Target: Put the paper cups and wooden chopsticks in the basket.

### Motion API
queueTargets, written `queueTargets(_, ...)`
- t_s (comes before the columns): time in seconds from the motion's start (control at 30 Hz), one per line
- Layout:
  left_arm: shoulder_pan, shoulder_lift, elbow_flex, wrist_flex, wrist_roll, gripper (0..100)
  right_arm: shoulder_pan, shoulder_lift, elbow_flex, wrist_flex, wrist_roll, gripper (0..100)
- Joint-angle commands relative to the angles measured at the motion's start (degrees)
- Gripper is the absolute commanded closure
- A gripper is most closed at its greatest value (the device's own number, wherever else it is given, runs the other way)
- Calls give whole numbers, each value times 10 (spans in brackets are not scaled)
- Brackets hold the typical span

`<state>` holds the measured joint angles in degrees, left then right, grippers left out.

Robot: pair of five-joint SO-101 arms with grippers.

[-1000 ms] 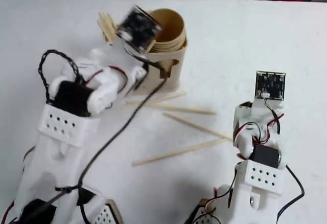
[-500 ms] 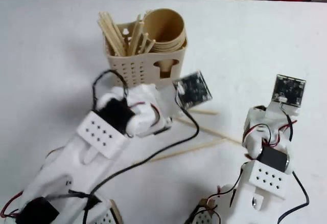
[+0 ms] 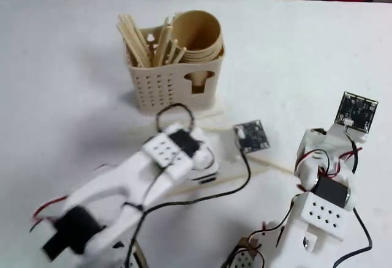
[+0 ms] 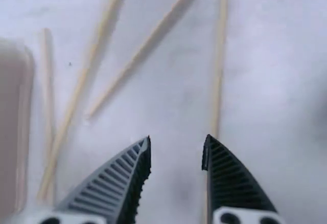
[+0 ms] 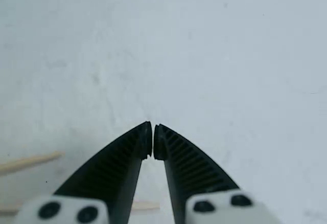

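From above, the basket [image 3: 171,87] stands on the white table [image 3: 73,66]. The paper cups [image 3: 199,32] already sit inside it, next to a bunch of standing chopsticks [image 3: 147,38]. The loose chopsticks [image 3: 278,164] lie flat on the table in front of the basket, partly under the left arm [image 3: 177,158]. In the left wrist view, the left gripper [image 4: 177,139] is released, its two claws apart with nothing between them. It hangs just over the sticks, and the nearest chopstick [image 4: 219,55] runs right up to one claw tip. In the right wrist view, the right gripper [image 5: 152,134] is clenched on nothing, over bare table, with a chopstick end [image 5: 30,162] off to one side. The sticks look thin, light and stiff. They also look smooth, so one could roll or slip out of a weak pinch. The best place to grab is probably near the middle, across the stick — held by one end, it would likely tip and droop.
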<state>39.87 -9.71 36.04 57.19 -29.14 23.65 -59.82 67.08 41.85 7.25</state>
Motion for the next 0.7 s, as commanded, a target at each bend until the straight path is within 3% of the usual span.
queueTargets(0.0,40,79,-73,-10,10,819,6,-15,-30,-12,-5,974)
queueTargets(0.33,59,216,-160,18,40,823,5,-14,-30,-12,-5,974)
queueTargets(0.67,57,238,-185,69,34,980,5,-13,-30,-12,-4,974)
